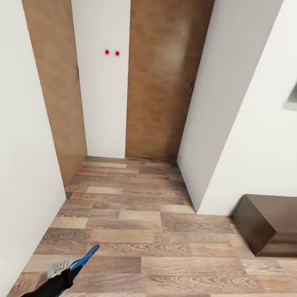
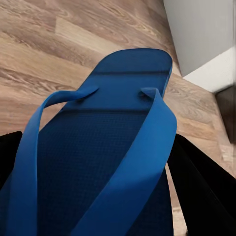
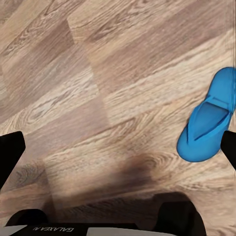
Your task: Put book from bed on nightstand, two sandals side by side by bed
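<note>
A wood-plank floor [image 1: 164, 243] runs to tan doors [image 1: 162, 71] between white walls. The left gripper [image 1: 69, 274] is clamped on one blue sandal [image 2: 105, 152], held above the floor. The right gripper [image 3: 118, 162], fingers spread wide and empty, hangs over the second sandal [image 3: 207, 123] lying flat on the planks.

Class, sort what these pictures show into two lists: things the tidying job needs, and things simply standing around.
Needed:
- bright blue flip-flop sandal held in the left gripper
- second blue flip-flop sandal lying on the floor

Standing around:
- tan wooden door
- long low dark-brown cabinet
</note>
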Tool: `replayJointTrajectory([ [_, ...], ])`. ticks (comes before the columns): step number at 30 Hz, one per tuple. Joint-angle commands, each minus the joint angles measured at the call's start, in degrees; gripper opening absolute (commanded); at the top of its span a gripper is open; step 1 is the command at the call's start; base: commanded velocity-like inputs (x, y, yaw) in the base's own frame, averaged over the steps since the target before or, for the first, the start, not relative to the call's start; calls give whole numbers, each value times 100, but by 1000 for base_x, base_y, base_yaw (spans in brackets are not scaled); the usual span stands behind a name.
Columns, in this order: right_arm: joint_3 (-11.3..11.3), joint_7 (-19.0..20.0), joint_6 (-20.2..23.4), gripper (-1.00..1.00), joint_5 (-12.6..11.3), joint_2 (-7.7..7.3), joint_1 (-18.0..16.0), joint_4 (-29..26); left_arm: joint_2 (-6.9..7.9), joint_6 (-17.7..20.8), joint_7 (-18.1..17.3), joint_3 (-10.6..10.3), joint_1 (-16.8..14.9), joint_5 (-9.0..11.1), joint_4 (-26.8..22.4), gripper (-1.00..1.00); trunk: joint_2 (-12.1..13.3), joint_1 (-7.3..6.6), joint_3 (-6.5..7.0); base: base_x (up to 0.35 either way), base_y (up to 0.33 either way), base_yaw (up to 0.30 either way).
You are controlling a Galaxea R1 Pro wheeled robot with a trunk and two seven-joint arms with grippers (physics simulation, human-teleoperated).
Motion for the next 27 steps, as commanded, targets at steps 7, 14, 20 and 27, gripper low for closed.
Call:
replayJointTrajectory([
  [7,-11,20,60,100,-50,0,-5,1,0,-13,-24,22,-4,10,8,-100,-2,0,-5,15,11,-283],
  [14,-11,20,60,100,-50,0,-5,0,0,-13,-24,24,-4,10,7,-100,-2,0,-5,1,1,-284],
  [20,-11,20,60,100,-50,0,-5,0,0,-13,-24,22,-4,10,6,-100,-2,0,-5,0,0,-284],
  [27,-11,20,60,100,-50,0,-5,1,0,-11,-24,28,-4,10,4,-100,-2,0,-5,164,98,-283],
])
